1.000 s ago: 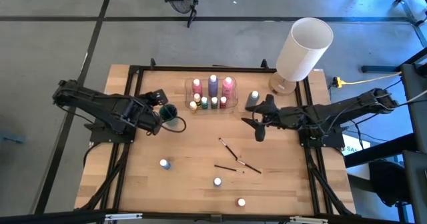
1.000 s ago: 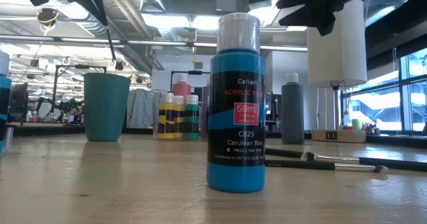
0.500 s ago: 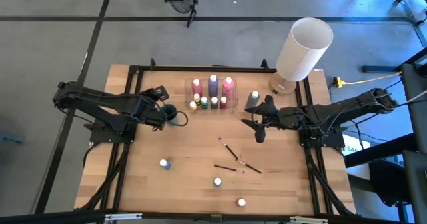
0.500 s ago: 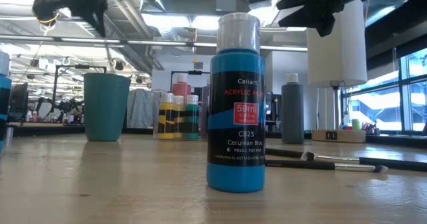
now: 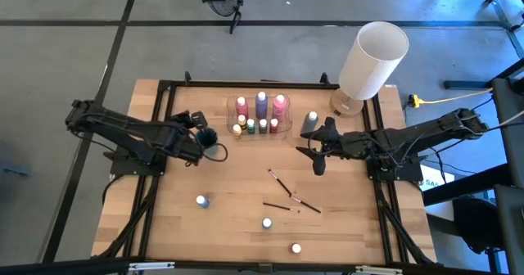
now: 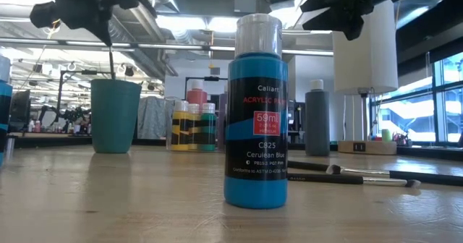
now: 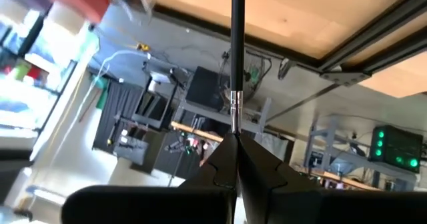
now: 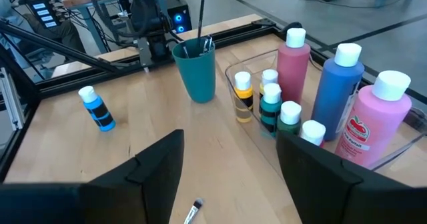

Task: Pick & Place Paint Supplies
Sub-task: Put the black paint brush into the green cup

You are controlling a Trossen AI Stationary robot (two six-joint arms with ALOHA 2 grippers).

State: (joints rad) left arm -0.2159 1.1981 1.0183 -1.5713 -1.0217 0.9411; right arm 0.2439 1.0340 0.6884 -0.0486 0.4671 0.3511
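My left gripper (image 5: pixel 196 133) hangs over the teal cup (image 5: pixel 208 136) at the table's left, shut on a thin dark paintbrush (image 6: pixel 110 58). The brush hangs upright with its lower end at the cup's mouth (image 8: pixel 198 45). My right gripper (image 5: pixel 319 156) hovers open above the table's right half, near a grey bottle (image 5: pixel 309 121), with nothing between its fingers (image 8: pixel 157 164). A clear tray (image 5: pixel 286 128) at the far middle holds pink, purple and small white-capped bottles. Three paintbrushes (image 5: pixel 282 182) lie flat on the table's near right. My left gripper pinches the paintbrush between its two shut fingers, just past the metal ferrule (image 7: pixel 235 114), at the brush's upper end. The fingers come from the table's left, slanting down. The brush hangs upright below them, clear of the table, its dark handle (image 8: pixel 200 14) pointing down into the cup.
Three small bottles stand loose on the near half: a blue one (image 5: pixel 201 200) and two more (image 5: pixel 267 223) (image 5: pixel 295 247). A big white lamp (image 5: pixel 372 62) stands at the far right corner. A black frame (image 5: pixel 160 111) edges the table.
My left gripper has come down over the teal cup and rolled a little, still shut on the paintbrush. The brush has sunk with it, staying upright, and its lower end now reaches the cup's mouth.
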